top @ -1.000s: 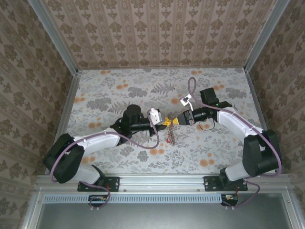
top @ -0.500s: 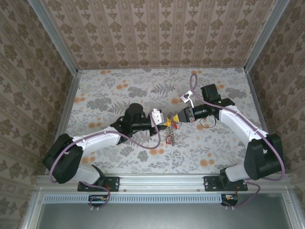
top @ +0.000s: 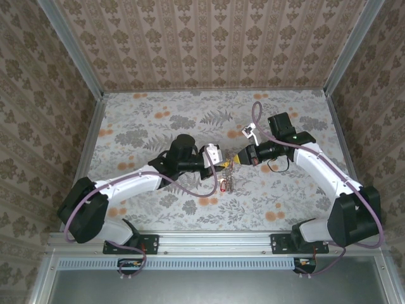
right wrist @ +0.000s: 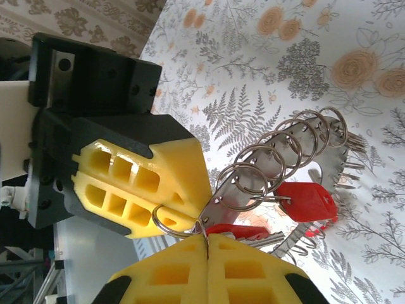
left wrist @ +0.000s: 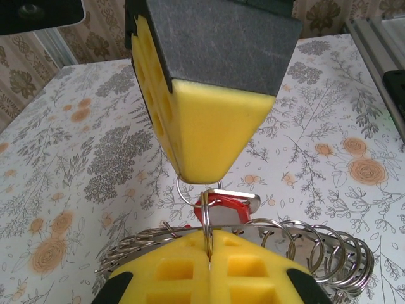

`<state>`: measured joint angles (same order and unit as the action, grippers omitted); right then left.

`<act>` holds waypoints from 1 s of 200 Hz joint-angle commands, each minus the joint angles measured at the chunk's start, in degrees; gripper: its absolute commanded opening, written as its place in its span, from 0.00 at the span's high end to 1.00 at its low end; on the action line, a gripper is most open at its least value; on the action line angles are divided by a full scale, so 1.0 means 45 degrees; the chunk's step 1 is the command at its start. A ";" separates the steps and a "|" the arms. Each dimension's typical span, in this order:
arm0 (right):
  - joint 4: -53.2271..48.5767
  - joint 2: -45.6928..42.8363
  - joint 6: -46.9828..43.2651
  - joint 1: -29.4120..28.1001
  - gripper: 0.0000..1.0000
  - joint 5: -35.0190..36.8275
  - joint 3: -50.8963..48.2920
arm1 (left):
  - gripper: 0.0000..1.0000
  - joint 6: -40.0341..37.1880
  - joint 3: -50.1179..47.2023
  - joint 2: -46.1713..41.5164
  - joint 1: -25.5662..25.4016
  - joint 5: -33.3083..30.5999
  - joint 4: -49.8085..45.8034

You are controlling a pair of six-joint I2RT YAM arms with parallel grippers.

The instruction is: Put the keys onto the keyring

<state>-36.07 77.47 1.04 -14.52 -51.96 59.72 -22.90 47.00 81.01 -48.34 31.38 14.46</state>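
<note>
Keyring [right wrist: 266,161] over floral tabletop [top: 158,120], papered walls [top: 209,44]

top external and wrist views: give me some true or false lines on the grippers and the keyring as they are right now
1. The left gripper and the right gripper meet tip to tip over the middle of the table. True.
2. The keyring lies flat on the table, apart from both grippers. False: it is held up at their tips.
3. The left gripper's jaws stand wide open. False: they are shut on a thin ring of the keyring.
4. A red tag shows among the rings. True.
5. The table is plain white. False: it has a floral pattern.
</note>
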 commanded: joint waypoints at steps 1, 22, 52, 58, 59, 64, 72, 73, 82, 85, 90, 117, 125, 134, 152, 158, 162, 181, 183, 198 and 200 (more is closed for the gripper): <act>0.0117 -0.0587 -0.0298 0.0090 0.86 0.1293 -0.0306 | 1.00 -0.0885 0.0973 0.0220 -0.0278 0.0107 -0.1610; 0.0647 -0.1218 -0.0213 0.0120 0.77 0.2995 -0.0654 | 1.00 -0.1165 0.1492 0.0573 -0.0409 -0.0019 -0.2418; 0.1802 -0.2336 -0.0183 0.0181 0.70 0.5596 -0.1392 | 1.00 -0.1404 0.2051 0.0972 -0.0574 -0.0190 -0.3240; 0.2007 -0.2554 -0.0172 0.0193 0.70 0.6053 -0.1539 | 1.00 -0.1422 0.2090 0.1011 -0.0596 -0.0225 -0.3289; 0.2053 -0.2580 -0.0172 0.0196 0.70 0.6144 -0.1566 | 1.00 -0.1439 0.2092 0.1025 -0.0601 -0.0239 -0.3290; 0.2192 -0.2747 -0.0187 0.0216 0.69 0.6531 -0.1679 | 1.00 -0.1453 0.2113 0.1054 -0.0597 -0.0263 -0.3276; 0.2412 -0.3015 -0.0189 0.0210 0.69 0.7097 -0.1835 | 1.00 -0.1438 0.2147 0.1121 -0.0625 -0.0266 -0.3264; 0.2441 -0.3055 -0.0190 0.0215 0.69 0.7164 -0.1850 | 1.00 -0.1437 0.2140 0.1129 -0.0626 -0.0270 -0.3258; 0.2659 -0.3331 -0.0182 0.0206 0.68 0.7797 -0.2025 | 1.00 -0.1440 0.2189 0.1194 -0.0630 -0.0277 -0.3264; 0.2725 -0.3415 -0.0181 0.0216 0.68 0.7964 -0.2098 | 1.00 -0.1441 0.2211 0.1223 -0.0634 -0.0296 -0.3271; 0.2833 -0.3557 -0.0191 0.0218 0.68 0.8245 -0.2211 | 1.00 -0.1452 0.2261 0.1261 -0.0635 -0.0298 -0.3315; 0.3496 -0.4256 -0.0264 0.0238 0.67 0.8885 -0.2832 | 1.00 -0.1565 0.2504 0.1387 -0.0654 -0.0351 -0.3496; 0.3719 -0.4432 -0.0316 0.0239 0.68 0.8832 -0.3027 | 1.00 -0.1576 0.2551 0.1387 -0.0638 -0.0415 -0.3483; 0.3945 -0.4618 -0.0516 0.0238 0.68 0.8409 -0.3247 | 1.00 -0.1585 0.2581 0.1379 -0.0647 -0.0429 -0.3486; 0.4493 -0.4941 -0.1152 0.0225 0.69 0.6720 -0.3777 | 1.00 -0.1580 0.2620 0.1391 -0.0664 -0.0460 -0.3471; 0.4670 -0.5039 -0.1445 0.0224 0.70 0.5785 -0.3978 | 1.00 -0.1581 0.2621 0.1371 -0.0662 -0.0459 -0.3476; 0.4774 -0.5097 -0.1723 0.0209 0.69 0.5123 -0.4100 | 1.00 -0.1588 0.2631 0.1372 -0.0654 -0.0451 -0.3467; 0.5350 -0.5361 -0.2685 0.0178 0.70 0.2599 -0.4719 | 1.00 -0.1610 0.2643 0.1335 -0.0665 -0.0469 -0.3525; 0.5407 -0.5390 -0.2753 0.0165 0.70 0.2431 -0.4791 | 1.00 -0.1596 0.2656 0.1324 -0.0655 -0.0469 -0.3525; 0.5585 -0.5525 -0.3486 0.0125 0.70 0.1633 -0.5171 | 1.00 -0.1619 0.2641 0.1282 -0.0694 -0.0449 -0.3525; 0.5578 -0.5543 -0.3554 0.0118 0.70 0.1598 -0.5197 | 1.00 -0.1623 0.2641 0.1276 -0.0687 -0.0464 -0.3511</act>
<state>-14.72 54.13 -7.79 -13.72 -32.51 38.65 -28.77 56.75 87.18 -51.00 29.06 -1.34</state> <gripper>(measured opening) 0.303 0.041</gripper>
